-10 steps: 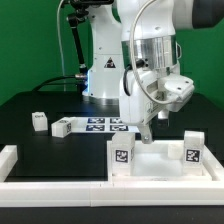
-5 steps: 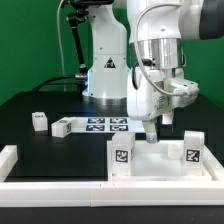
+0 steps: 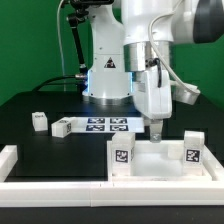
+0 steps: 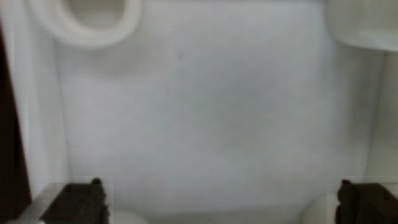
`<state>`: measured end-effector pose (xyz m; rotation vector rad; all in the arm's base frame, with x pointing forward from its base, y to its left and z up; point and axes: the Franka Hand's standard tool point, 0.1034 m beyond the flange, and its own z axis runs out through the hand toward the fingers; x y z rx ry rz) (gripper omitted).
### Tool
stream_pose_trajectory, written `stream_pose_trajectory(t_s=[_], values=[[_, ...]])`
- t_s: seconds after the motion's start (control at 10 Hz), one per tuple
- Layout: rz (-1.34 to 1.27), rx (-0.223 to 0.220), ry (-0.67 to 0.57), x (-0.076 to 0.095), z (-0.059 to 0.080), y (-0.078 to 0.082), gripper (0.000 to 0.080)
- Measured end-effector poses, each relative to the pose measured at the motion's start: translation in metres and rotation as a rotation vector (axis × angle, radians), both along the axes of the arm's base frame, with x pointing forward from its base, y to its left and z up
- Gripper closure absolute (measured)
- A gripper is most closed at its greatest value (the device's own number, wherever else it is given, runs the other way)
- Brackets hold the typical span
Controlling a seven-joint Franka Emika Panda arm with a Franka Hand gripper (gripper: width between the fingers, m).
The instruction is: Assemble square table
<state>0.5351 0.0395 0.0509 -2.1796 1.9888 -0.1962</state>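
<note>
Since the Panda arm (image 3: 150, 40) hangs its gripper (image 3: 153, 134) directly over the square table top (image 3: 150, 168), the biggest loose part, any trouble would start there. That top lies at the bench's front edge, toward the front corner on the exterior view's right, just behind the border rail (image 3: 60, 185). The wrist view shows both fingers (image 4: 75, 203) spread wide with only the top's pale floor between them, so the tool is released and carries nothing. My worry is that a straight descent from this pose would drive the fingertips onto the flat floor instead of astride a rim, shoving or tipping the top. A grip taken too near one corner could also let it swing.

Counts:
- one arm
- one top, with two tagged legs upright at its near corners and two round sockets (image 4: 89, 25) seen by the wrist camera
- one rail
- one marker board (image 3: 105, 124) mid-bench
- two loose legs (image 3: 39, 121) toward the edge at the exterior view's left, near each other but apart
</note>
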Motion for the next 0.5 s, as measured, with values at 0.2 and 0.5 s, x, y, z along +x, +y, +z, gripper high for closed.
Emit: stream_pose_trajectory(t_s=[0.2,0.5], values=[[-0.016,-0.017,-0.019,-0.003,-0.005,-0.005,0.0151],[-0.014,0.01,-0.031,-0.006,0.0,-0.026,0.0151]])
